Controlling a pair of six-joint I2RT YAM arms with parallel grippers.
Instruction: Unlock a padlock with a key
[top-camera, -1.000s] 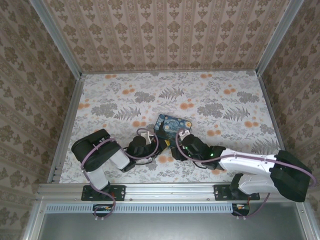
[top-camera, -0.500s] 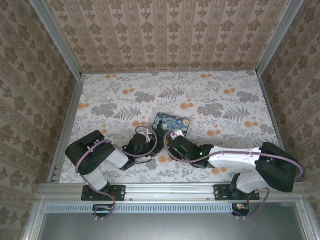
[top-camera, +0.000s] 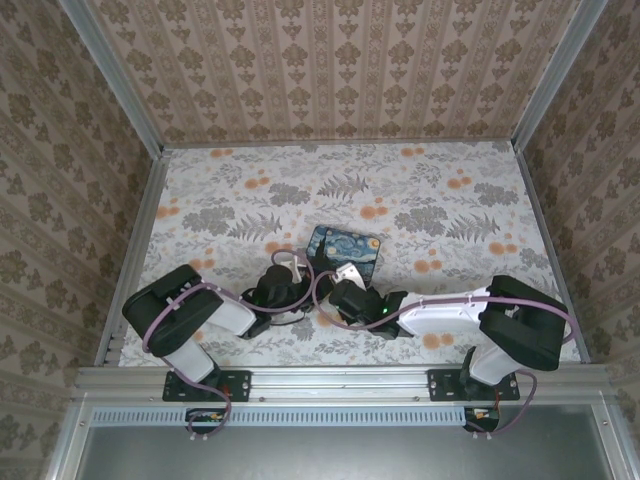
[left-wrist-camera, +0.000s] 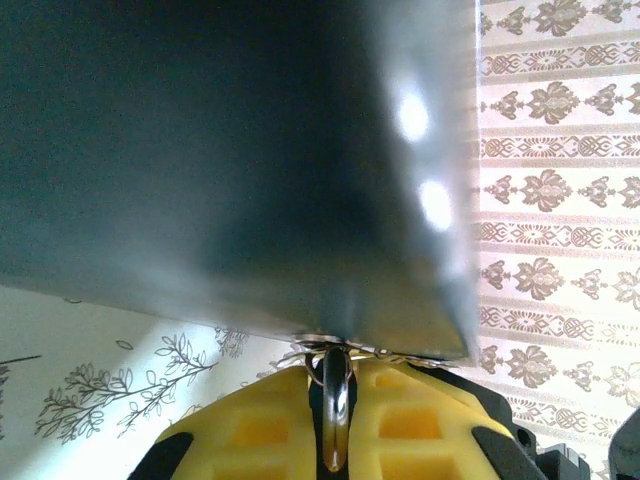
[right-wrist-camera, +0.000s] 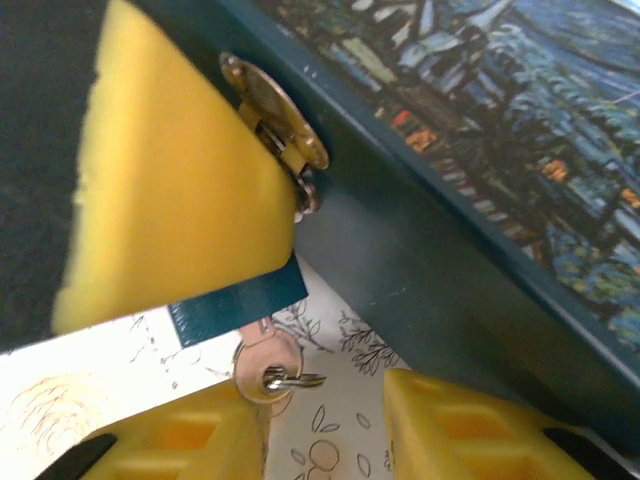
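Top external: found the left gripper (top-camera: 293, 272) reaching in from the left and the right gripper (top-camera: 347, 278) from the right, both crowded at the near wall of the painted box (top-camera: 352, 246), low over the floral tabletop (top-camera: 430, 200).

Left wrist: saw the left jaws clamped tight on a thin, shiny metal loop, read as the padlock (left-wrist-camera: 336, 400), close against the box's dark, glossy wall. Judged it pinned there to hold it steady for the key.

Right wrist: caught the key (right-wrist-camera: 262, 368), small and silvery, with a round bow and a wire ring (right-wrist-camera: 297, 379) through it. Placed it just below the left gripper's soft yellow pad (right-wrist-camera: 170, 190) and the brass hasp (right-wrist-camera: 275, 105). Saw the right jaws partly apart, the bow in the gap close to one of the ribbed yellow fingers (right-wrist-camera: 470, 430), nothing gripped yet. Could not tell whether the blade sat in the lock.
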